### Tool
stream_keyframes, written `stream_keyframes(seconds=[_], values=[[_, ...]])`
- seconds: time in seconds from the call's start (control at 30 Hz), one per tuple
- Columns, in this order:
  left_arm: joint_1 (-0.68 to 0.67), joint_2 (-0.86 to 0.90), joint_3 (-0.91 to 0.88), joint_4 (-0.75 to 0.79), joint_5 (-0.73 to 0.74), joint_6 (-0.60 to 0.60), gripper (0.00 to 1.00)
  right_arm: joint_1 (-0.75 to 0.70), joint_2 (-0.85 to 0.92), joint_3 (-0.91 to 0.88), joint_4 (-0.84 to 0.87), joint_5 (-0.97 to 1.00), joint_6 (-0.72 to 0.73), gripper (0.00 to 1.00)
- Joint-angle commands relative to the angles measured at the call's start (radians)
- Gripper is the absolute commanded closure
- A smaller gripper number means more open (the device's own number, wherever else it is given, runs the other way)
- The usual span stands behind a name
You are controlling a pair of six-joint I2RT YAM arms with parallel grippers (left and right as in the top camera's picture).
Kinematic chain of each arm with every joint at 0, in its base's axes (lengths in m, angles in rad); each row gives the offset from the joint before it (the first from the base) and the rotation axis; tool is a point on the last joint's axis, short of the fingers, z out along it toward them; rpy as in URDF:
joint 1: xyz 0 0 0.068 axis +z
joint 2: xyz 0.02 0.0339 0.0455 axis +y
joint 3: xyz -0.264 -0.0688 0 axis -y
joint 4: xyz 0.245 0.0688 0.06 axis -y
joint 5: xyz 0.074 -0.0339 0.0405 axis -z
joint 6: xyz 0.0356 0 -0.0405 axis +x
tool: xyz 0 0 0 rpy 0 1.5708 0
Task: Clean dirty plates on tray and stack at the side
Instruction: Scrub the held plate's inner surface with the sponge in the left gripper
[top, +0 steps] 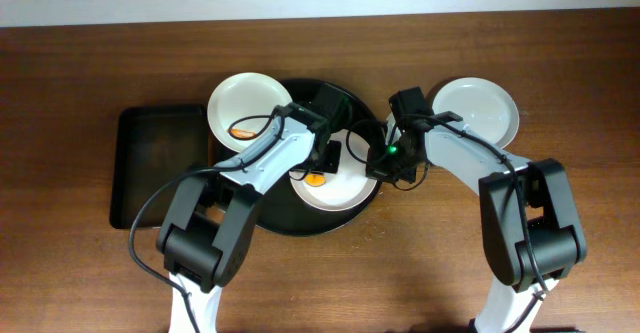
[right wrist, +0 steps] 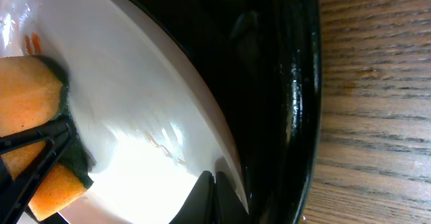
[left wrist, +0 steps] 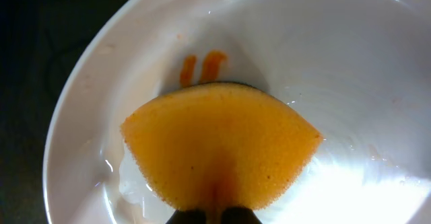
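Reaching inward from both sides; clamping tight with left end effector (left wrist: 210, 215), pinching closed with right end effector (right wrist: 214, 188), close beside it.

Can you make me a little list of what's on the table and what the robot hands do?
left gripper: shut on orange sponge, pressed on white round plate
right gripper: shut, just inside that plate's rim
round black tray: holds that plate
second white plate: orange smear, overlaps round tray's left rim
third white plate: looks clean, on brown wooden table
rectangular black tray: far left
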Motion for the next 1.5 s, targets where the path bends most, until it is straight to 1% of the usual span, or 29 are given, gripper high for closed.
stream_keyframes(seconds=[0.0, 0.13, 0.23, 0.4, 0.5, 0.53, 0.57, 0.63, 0.7, 0.77, 0.8, 0.87, 0.97, 1.1, 1.2, 1.23, 1.3, 1.37, 1.43, 1.47], values=[[0.011, 0.147, -0.070, 0.017, -0.122, 0.016, 1.00, -0.039, 0.024, -0.037, -0.026, 0.112, 0.019, 0.96], [0.023, 0.159, -0.066, 0.064, -0.136, 0.028, 1.00, -0.039, 0.024, -0.037, -0.026, 0.111, 0.019, 0.96], [0.028, 0.159, -0.066, 0.116, -0.192, 0.031, 1.00, -0.039, 0.024, -0.037, -0.030, 0.111, 0.019, 0.96], [0.033, 0.159, -0.066, 0.291, -0.211, 0.119, 1.00, -0.039, 0.024, -0.037, -0.030, 0.111, 0.019, 0.96], [0.035, 0.159, -0.066, 0.315, -0.229, 0.169, 1.00, -0.039, 0.024, -0.037, -0.030, 0.111, 0.019, 0.96], [0.035, 0.159, -0.066, 0.303, -0.229, 0.189, 1.00, -0.039, 0.024, -0.037, -0.030, 0.111, 0.019, 0.96], [0.035, 0.159, -0.066, 0.264, -0.227, 0.208, 1.00, -0.039, 0.024, -0.037, -0.030, 0.111, 0.019, 0.96], [0.035, 0.159, -0.066, 0.166, -0.222, 0.208, 1.00, -0.039, 0.024, -0.037, -0.030, 0.111, 0.019, 0.96], [0.033, 0.159, -0.066, 0.021, -0.125, 0.208, 1.00, -0.039, 0.024, -0.037, -0.030, 0.111, 0.019, 0.96], [0.031, 0.159, -0.066, -0.108, 0.026, 0.208, 1.00, -0.039, 0.024, -0.037, -0.029, 0.111, 0.019, 0.96], [0.031, 0.159, -0.066, -0.146, 0.062, 0.217, 1.00, -0.039, 0.024, -0.037, -0.029, 0.111, 0.019, 0.96], [0.029, 0.159, -0.066, -0.183, 0.099, 0.255, 1.00, -0.039, 0.024, -0.037, -0.029, 0.111, 0.019, 0.96], [0.018, 0.159, -0.066, -0.156, 0.098, 0.255, 1.00, -0.039, 0.024, -0.037, -0.029, 0.111, 0.019, 0.96], [-0.022, 0.159, -0.067, -0.080, 0.097, 0.198, 1.00, -0.039, 0.024, -0.037, -0.030, 0.111, 0.019, 0.96], [-0.037, 0.161, -0.068, -0.052, 0.031, 0.070, 1.00, -0.039, 0.024, -0.037, -0.030, 0.104, 0.019, 0.96], [-0.035, 0.161, -0.068, -0.019, 0.029, 0.040, 1.00, -0.039, 0.024, -0.037, -0.030, 0.102, 0.020, 0.96], [-0.033, 0.161, -0.068, 0.051, 0.029, 0.014, 1.00, -0.039, 0.024, -0.037, -0.029, 0.095, 0.020, 0.96], [-0.033, 0.161, -0.068, 0.124, -0.005, -0.028, 1.00, -0.039, 0.024, -0.037, -0.030, 0.089, 0.019, 0.96], [-0.033, 0.161, -0.068, 0.152, -0.070, -0.068, 1.00, -0.039, 0.024, -0.037, -0.030, 0.089, 0.019, 0.96], [-0.033, 0.161, -0.068, 0.145, -0.061, -0.068, 1.00, -0.039, 0.024, -0.037, -0.030, 0.089, 0.019, 0.96]])
